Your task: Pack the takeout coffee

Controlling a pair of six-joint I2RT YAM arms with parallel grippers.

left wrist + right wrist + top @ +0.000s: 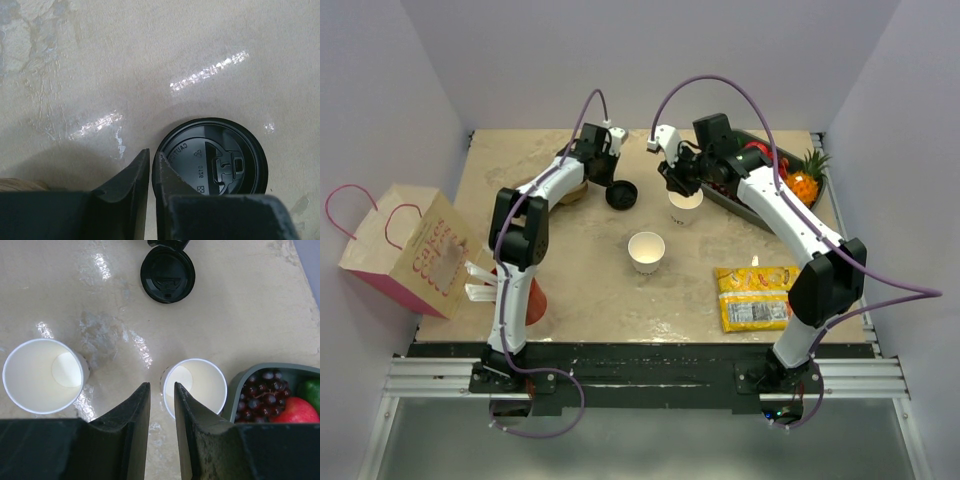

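Note:
No takeout coffee with its lid on is in view. A black lid (pixel 621 195) (pixel 215 160) (pixel 167 274) lies flat on the table. My left gripper (pixel 612 182) (pixel 151 152) has its jaws drawn almost together on the lid's left rim, one finger outside and one over the lid. Two lidless white paper cups stand nearby: one (pixel 685 208) (pixel 200 385) beside the fruit tray, the other (pixel 646 250) (pixel 42 375) nearer the arms. My right gripper (pixel 680 186) (pixel 161 385) hovers over the first cup. It is open by a narrow gap that straddles the cup's left wall.
A pink-and-tan paper bag (pixel 405 250) stands at the table's left edge. A yellow snack packet (pixel 755 297) lies front right. A dark tray (pixel 240 380) with grapes, an apple and a pineapple (pixel 803 183) sits at the back right. An orange object (pixel 533 303) lies by the left arm.

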